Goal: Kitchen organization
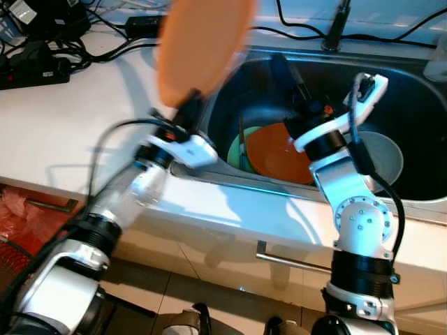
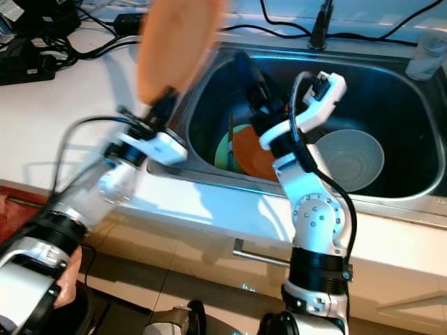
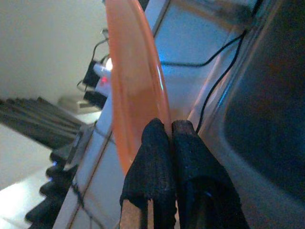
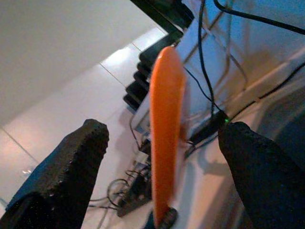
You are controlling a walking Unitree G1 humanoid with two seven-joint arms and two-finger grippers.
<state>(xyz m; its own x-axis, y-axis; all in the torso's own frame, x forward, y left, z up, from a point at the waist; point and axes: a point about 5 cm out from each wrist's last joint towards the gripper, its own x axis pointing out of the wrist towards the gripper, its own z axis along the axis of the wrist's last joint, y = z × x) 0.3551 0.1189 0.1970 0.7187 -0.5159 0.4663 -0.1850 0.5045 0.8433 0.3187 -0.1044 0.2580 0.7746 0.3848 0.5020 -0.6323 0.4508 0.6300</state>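
The left hand (image 1: pixel 187 110) is clamped on the rim of an orange plate (image 1: pixel 202 45), held upright above the white counter (image 1: pixel 77 118) at the sink's (image 1: pixel 419 105) left edge. The right hand (image 1: pixel 297 80), fingers spread apart and empty, hovers over the sink, where another orange plate (image 1: pixel 276 150) and a grey bowl (image 1: pixel 384 157) lie. The plate looks mid-transfer; next it needs the right hand to take it.

held plate (image 1: pixel 202 45): plain orange
plate in sink (image 1: pixel 276 152): deeper orange
bowl (image 2: pixel 349 159): pale grey
surface (image 1: pixel 63 118): white
fingers (image 4: pixel 71 171): black
sink (image 2: pixel 398 112): dark steel
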